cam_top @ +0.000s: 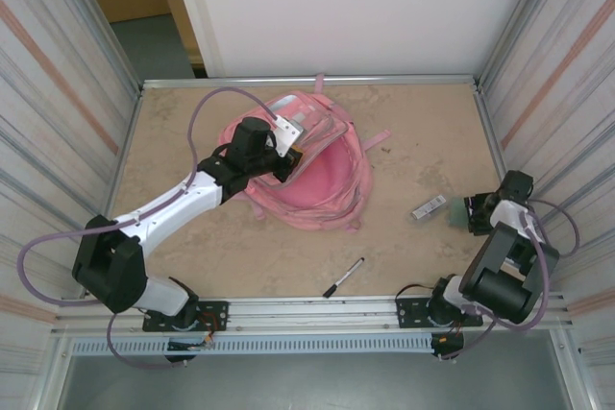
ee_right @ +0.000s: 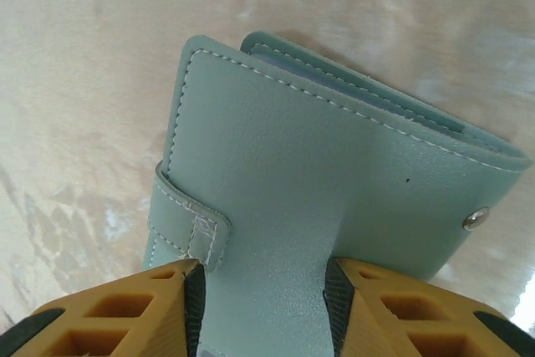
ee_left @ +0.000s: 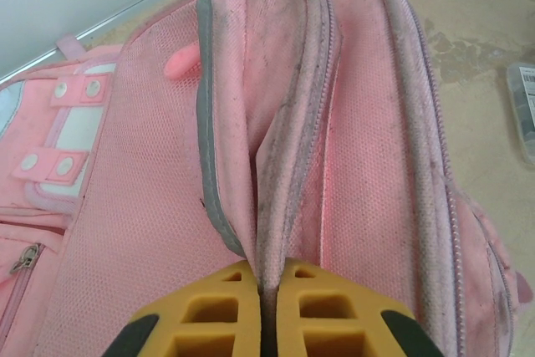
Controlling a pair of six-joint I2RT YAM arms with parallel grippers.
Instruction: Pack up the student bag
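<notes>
Beige mottled tabletop [cam_top: 413,141], walled by ribbed metal panels, is carrying one pink student bag [cam_top: 322,189], two arms and three small items.
Lying back-centre, slightly left, the student bag is gaping toward the front while the left gripper [ee_left: 267,277] is pinching a fold of its zip rim tight. At the right edge, the right gripper [ee_right: 261,290] is poised part open at one teal wallet [ee_right: 334,181]. One clear labelled case [cam_top: 429,207] is lying just left of it, and one pen [cam_top: 343,277] is resting near the front rail.
</notes>
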